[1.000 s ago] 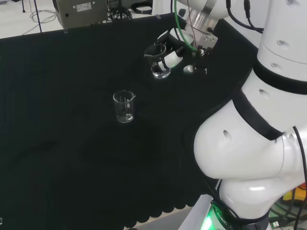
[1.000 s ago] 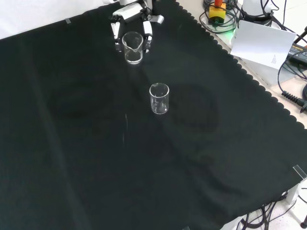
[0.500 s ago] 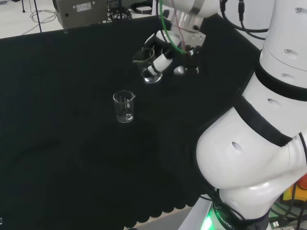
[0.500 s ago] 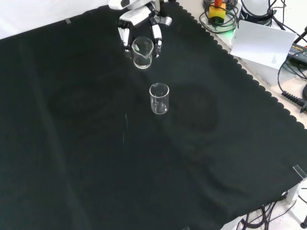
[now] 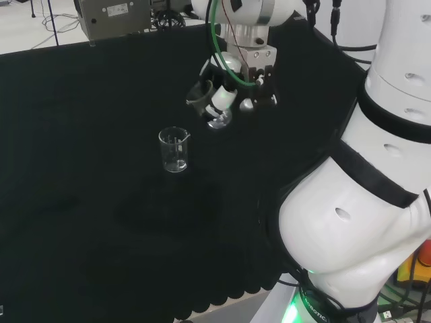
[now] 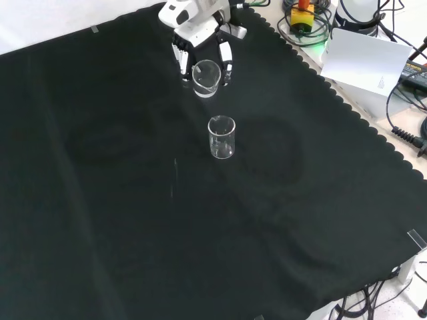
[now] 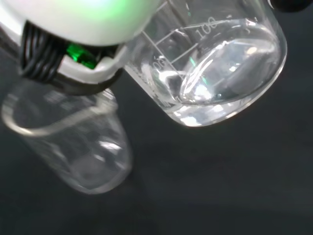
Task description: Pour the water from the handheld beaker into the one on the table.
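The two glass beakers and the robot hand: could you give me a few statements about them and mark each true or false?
1. The robot hand holds a beaker above the cloth. True.
2. The held beaker is tilted. True.
3. The beaker on the table lies on its side. False: it stands upright.
4. The two beakers touch. False: a gap shows between them in the front view.
5. The held beaker contains water. True: the wrist view shows it.

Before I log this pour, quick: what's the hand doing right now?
Hand: fingers curled round the tilted beaker with water in it, above the cloth.
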`<action>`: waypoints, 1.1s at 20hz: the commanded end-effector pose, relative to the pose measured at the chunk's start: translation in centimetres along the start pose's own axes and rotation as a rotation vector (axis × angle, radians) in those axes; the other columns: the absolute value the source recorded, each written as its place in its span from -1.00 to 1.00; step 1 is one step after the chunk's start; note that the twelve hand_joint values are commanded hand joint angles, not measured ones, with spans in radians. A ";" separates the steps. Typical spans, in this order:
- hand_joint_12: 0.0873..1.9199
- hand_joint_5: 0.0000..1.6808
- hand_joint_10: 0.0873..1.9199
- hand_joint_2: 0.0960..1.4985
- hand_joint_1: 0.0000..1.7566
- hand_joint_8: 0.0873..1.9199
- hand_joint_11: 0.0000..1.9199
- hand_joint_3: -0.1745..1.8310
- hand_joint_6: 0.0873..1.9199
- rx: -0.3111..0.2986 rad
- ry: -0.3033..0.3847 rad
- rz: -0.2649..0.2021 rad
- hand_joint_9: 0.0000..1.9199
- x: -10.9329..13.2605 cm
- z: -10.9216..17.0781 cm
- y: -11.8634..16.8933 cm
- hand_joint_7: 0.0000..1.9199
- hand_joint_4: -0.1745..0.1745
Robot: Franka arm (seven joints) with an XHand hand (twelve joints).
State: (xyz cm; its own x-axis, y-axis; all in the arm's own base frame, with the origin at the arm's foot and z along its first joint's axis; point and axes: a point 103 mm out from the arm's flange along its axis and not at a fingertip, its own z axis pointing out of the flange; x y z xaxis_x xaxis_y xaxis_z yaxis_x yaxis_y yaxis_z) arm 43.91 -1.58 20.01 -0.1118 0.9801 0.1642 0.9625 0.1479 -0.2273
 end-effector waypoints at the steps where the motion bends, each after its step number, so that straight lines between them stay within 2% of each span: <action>1: -0.32 0.46 -1.00 -0.35 0.29 -0.59 0.46 0.08 -0.13 0.066 -0.104 0.108 0.77 -3.3 2.1 -1.7 0.65 1.00; 3: -0.32 0.45 -1.00 -0.35 0.29 -0.51 0.46 0.08 -0.12 0.065 -0.100 0.105 0.77 -3.7 2.0 -1.7 0.62 1.00; 7: -0.32 0.45 -1.00 -0.35 0.29 -0.48 0.46 0.08 -0.12 0.064 -0.097 0.095 0.77 -3.3 1.7 -1.6 0.61 1.00; 14: -0.32 0.45 -1.00 -0.35 0.29 -0.43 0.46 0.09 -0.11 0.076 -0.105 0.082 0.77 -1.8 1.8 -1.0 0.59 1.00; 22: -0.32 0.45 -1.00 -0.35 0.29 -0.43 0.46 0.09 -0.10 0.107 -0.178 0.063 0.77 -0.6 2.1 0.0 0.59 1.00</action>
State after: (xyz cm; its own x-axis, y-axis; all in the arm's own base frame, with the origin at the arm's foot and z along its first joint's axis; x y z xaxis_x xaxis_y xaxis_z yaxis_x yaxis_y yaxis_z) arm 43.12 -2.68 18.04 -0.0827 0.9965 0.0070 0.9445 0.0807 -0.3183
